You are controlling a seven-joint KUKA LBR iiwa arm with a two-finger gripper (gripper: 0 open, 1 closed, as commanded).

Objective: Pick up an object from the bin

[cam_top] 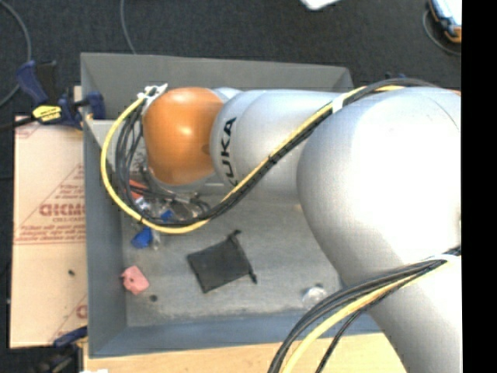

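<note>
Bin [233, 74], near side: pink lump [134, 280] by the left wall; dark flat square [221, 264] mid-floor; small pale bit [314, 292] off to its right.

Further in: blue piece [142, 238], nearest thing to the gripper [159, 207], which sits low by the left wall under the orange wrist cover [180, 134].

Clenched or released: cannot tell. Nothing seen held.

Judged step: gripper placed for a grasp, pick not yet made. Next calls for a sure hold on one thing, then a lift clear of the wall.

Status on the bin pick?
Hand low at left of bin. Small blue piece beside it. Pink lump, dark flat square lie apart.
</note>
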